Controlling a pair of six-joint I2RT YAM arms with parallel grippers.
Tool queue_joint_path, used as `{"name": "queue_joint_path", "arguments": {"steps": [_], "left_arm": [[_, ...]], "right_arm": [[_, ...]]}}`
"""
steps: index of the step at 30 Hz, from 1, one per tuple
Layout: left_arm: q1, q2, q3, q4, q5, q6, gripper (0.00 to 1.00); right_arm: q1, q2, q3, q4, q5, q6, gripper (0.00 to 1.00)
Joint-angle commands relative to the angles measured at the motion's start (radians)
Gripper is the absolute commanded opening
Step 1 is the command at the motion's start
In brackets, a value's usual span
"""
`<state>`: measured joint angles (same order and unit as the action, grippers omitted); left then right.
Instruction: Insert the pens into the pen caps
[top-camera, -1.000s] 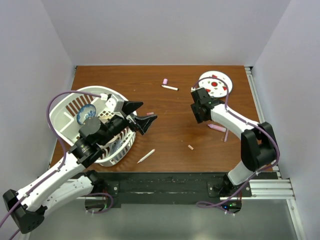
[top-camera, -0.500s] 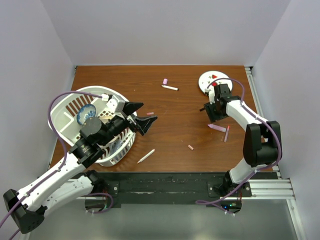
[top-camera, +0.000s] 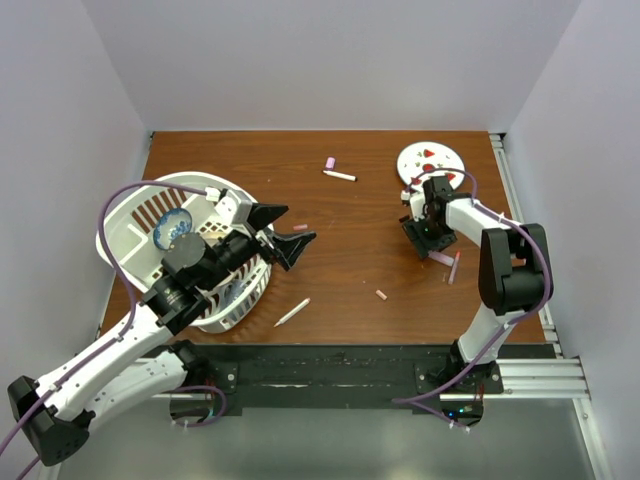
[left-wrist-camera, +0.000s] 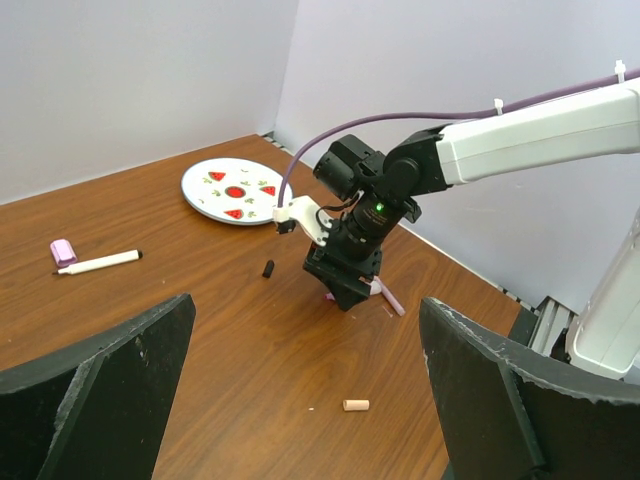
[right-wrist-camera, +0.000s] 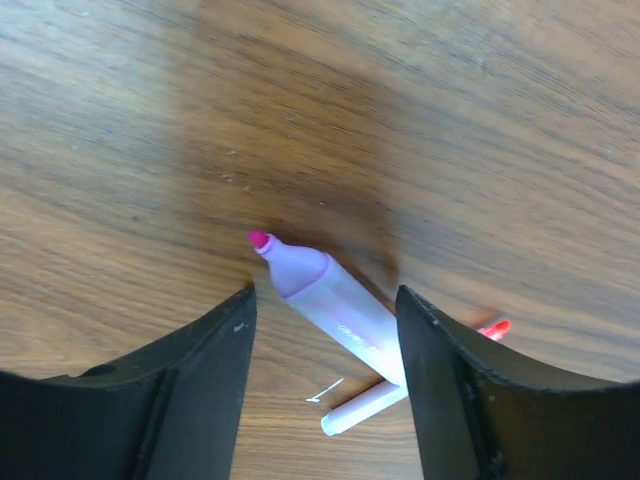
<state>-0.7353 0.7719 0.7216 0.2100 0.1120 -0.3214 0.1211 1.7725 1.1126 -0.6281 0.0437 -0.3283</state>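
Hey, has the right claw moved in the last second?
Yes. The right claw moved right and toward the near edge. It was already on the plate's near side, and now sits over the lilac pen.

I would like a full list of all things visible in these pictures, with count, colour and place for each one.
table: 1, brown wood, under everything
basket: 1, white, left side
bowl: 1, blue-patterned, inside the basket
plate: 1, white with red spots, far right
black-tipped pen: 1, white, far centre
plain pen: 1, white, near front
lilac pen: 1, pink tip, right side
red-tipped pen: 1, thin, pale, crossing the lilac pen
lilac cap: 1, beside the black-tipped pen
peach cap: 1, front centre
black cap: 1, near the plate
pink cap: 1, centre
left end effector: black, open, above the pink cap
right end effector: black, open, straddling the lilac pen
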Motion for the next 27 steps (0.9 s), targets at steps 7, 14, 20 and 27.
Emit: {"name": "queue_joint_path", "arguments": {"steps": [7, 14, 20, 27], "left_arm": [[0.002, -0.011, -0.01, 0.052, -0.012, 0.031, 1.0], [0.001, -0.019, -0.002, 0.025, -0.052, 0.044, 0.99], [0.002, 0.018, 0.035, -0.049, -0.089, 0.03, 0.96], [0.001, 0.104, 0.121, -0.15, -0.097, -0.063, 0.92]], "right_arm": [[-0.001, 0.08, 0.088, -0.041, -0.108, 0.009, 0.31], [0.048, 0.053, 0.107, 0.005, -0.065, 0.115, 0.16], [0.118, -0.05, 0.104, 0.054, 0.031, 0.234, 0.0], [0.133, -0.29, 0.057, 0.16, -0.158, 0.517, 0.0]]}}
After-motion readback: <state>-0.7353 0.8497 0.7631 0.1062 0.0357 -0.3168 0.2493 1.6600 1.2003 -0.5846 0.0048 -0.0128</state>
